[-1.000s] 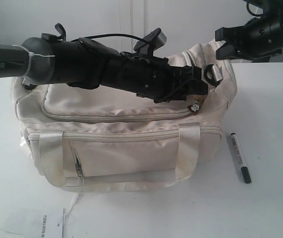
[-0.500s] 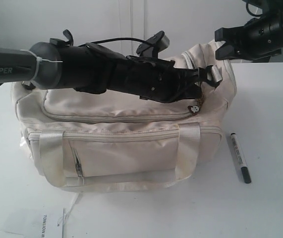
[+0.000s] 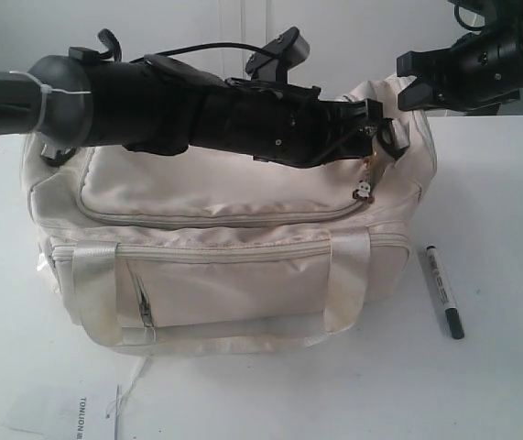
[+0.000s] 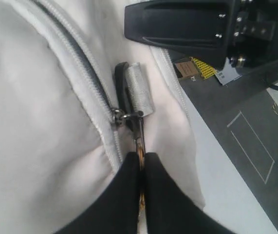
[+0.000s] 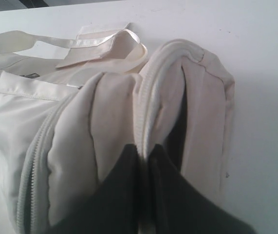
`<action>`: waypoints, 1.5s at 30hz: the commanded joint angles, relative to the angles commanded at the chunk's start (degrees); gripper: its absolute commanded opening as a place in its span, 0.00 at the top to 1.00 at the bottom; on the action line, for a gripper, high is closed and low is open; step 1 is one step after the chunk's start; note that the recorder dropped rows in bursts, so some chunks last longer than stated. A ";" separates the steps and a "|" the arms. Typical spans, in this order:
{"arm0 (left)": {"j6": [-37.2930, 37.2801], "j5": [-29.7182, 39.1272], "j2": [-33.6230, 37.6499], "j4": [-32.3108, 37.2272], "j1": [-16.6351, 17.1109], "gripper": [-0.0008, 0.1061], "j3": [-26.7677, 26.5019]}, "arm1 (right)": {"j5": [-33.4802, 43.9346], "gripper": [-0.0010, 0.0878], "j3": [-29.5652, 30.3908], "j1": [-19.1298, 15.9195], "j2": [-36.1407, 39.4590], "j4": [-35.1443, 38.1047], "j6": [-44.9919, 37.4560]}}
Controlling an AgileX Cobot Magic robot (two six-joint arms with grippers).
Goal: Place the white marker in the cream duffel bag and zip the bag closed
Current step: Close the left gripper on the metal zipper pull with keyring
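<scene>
With the left claw [image 4: 139, 158], pinches the thin metal zip pull [image 4: 139, 134] at the end of the top zip on the large soft cream fabric duffel bag [image 3: 224, 275], jaws clenched on it. With the right claw [image 5: 144, 148], clamps shut on a fold of cloth at that same end of the bag. Leaves the slim white-barrelled marker pen [image 3: 444, 291], black-capped, flat on the white table [image 3: 499, 229], just beside the bag on the right arm's side and outside it. Appears zipped shut along the top, as far as visible. Judged early — nothing completed. Remains to draw the zip open, fetch the marker, drop it in, then run the zip closed.
</scene>
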 joint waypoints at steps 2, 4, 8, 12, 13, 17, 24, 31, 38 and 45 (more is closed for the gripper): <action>0.00 0.80 -0.16 0.00 0.00 0.99 0.00 | 0.00 0.99 0.00 0.00 0.00 0.00 0.00; -0.11 1.44 -0.16 0.12 0.00 0.99 0.00 | -0.13 0.99 0.00 0.00 0.00 0.00 0.00; 0.25 1.04 -0.16 1.84 0.00 0.99 0.00 | -0.13 0.99 0.00 0.00 0.00 0.00 0.00; 0.38 0.61 -0.16 3.21 0.00 0.99 0.00 | -0.13 0.99 0.00 0.00 0.00 0.00 0.00; 0.38 0.61 -0.16 3.21 0.00 0.99 0.00 | -0.13 0.99 0.00 0.00 0.00 0.00 0.00; 0.67 0.16 -0.16 3.49 0.00 0.99 0.00 | -0.13 0.99 0.00 0.00 0.00 0.00 0.00; 0.96 -0.52 -0.16 3.49 0.00 0.99 0.00 | -0.12 0.99 0.00 0.00 0.00 0.10 0.11; 1.09 -0.40 -2.14 3.49 0.00 0.99 0.00 | -0.69 0.99 0.00 0.00 0.00 0.21 0.11; -1.53 2.86 -2.15 3.49 0.00 0.99 0.00 | -3.86 0.99 0.00 0.00 0.00 0.21 7.27; -2.23 7.16 -2.25 3.49 0.00 0.99 0.26 | -5.08 0.99 0.00 0.00 0.00 0.21 8.77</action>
